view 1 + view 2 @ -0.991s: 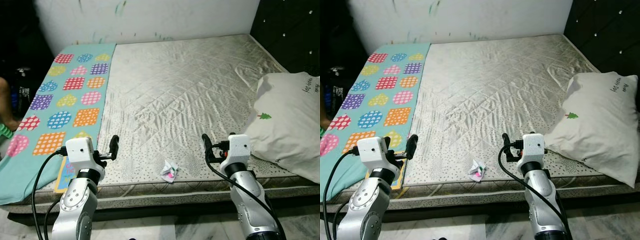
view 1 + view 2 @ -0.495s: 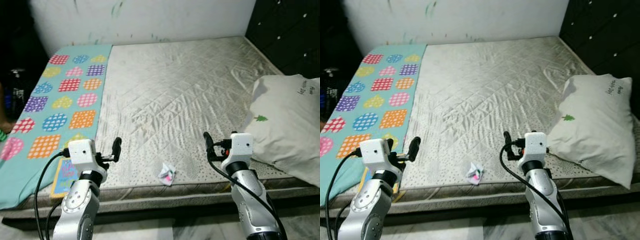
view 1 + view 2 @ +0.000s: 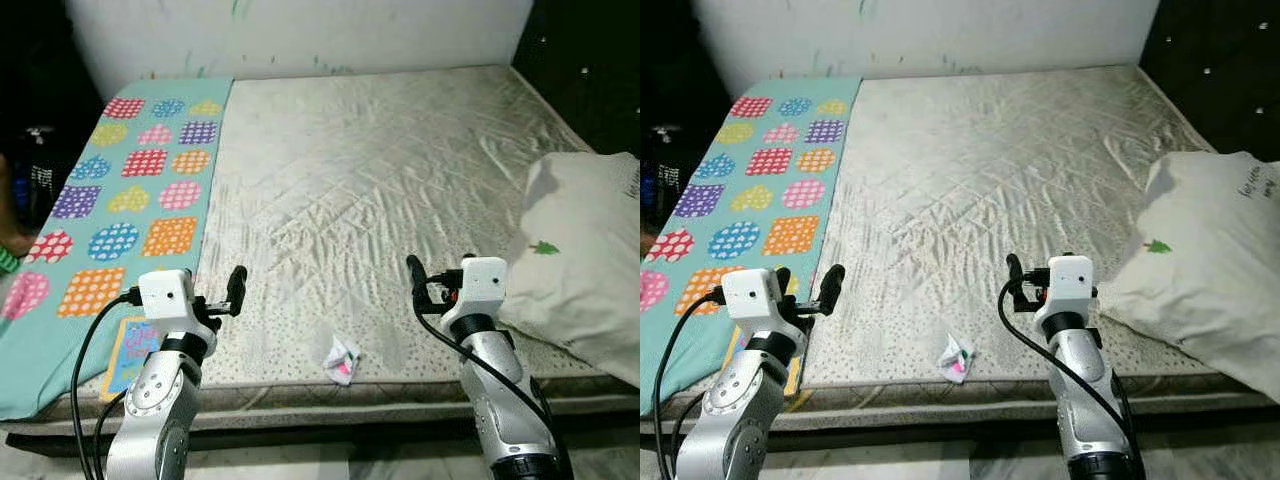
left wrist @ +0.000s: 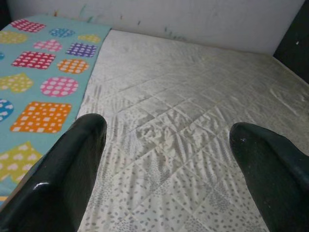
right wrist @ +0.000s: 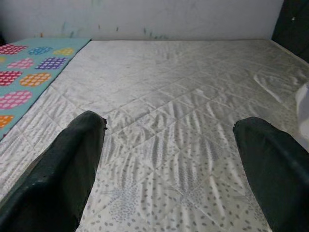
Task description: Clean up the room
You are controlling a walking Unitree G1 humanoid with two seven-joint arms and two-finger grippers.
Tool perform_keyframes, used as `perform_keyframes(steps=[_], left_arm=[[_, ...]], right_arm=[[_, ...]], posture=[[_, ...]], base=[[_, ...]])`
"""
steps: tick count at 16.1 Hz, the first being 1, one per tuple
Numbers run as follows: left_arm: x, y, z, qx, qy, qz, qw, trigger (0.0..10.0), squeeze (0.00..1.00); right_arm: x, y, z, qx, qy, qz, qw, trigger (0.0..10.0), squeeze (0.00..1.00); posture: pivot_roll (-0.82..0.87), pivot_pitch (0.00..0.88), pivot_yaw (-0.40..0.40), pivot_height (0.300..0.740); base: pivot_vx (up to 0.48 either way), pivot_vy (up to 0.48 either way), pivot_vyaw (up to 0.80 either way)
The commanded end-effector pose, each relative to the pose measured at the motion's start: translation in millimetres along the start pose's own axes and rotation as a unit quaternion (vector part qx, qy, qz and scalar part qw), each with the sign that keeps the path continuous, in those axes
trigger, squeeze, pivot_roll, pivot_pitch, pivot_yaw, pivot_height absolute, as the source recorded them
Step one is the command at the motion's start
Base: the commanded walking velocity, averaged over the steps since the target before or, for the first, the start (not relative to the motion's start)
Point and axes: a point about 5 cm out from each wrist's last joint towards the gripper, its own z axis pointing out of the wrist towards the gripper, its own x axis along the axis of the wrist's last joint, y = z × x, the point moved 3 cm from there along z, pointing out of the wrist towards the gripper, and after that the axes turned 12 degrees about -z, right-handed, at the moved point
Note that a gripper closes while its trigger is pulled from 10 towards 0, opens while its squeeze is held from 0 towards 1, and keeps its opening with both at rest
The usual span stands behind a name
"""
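Note:
A small crumpled white and pink wrapper lies on the grey quilted mattress, close to its near edge. Both arms are held up in front of the bed. My left gripper hovers over the near edge, left of the wrapper, beside the teal blanket. My right gripper hovers to the wrapper's right, near the pillow. In the wrist views the left gripper and the right gripper stand open, with only mattress between the fingers.
A teal blanket with coloured patches covers the bed's left strip; a colourful flat card or book lies at its near end. A white pillow sits at the right. Dark padded headboard is far right. A person's limb is at the left edge.
The whole view has shifted a little, so the camera moved. Both arms keep the same raised pose with fingers apart. The wrapper lies where it was on the mattress.

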Motion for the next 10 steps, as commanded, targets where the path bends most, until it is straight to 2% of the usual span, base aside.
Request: perform_keyframes(steps=[1,5,10], left_arm=[[-1.4,-2.4,-1.7,0.004,-0.007,0.002,1.000,10.0,0.00],[-2.4,-0.2,-1.9,0.000,-0.008,0.000,1.000,10.0,0.00],[-3.5,-2.3,-2.5,0.004,-0.012,0.005,1.000,10.0,0.00]], right_arm=[[-3.2,0.4,-0.8,-0.002,-0.008,0.004,1.000,10.0,0.00],[-3.8,0.9,-0.9,-0.003,-0.009,0.004,1.000,10.0,0.00],[-5.1,2.8,-1.9,-0.006,-0.011,0.002,1.000,10.0,0.00]], posture=[[-0.15,0.079,0.057,0.740],[-0.15,0.080,0.058,0.740],[-0.15,0.087,0.056,0.740]], base=[[0.281,0.000,0.00],[0.279,0.000,0.00],[0.052,0.000,0.00]])
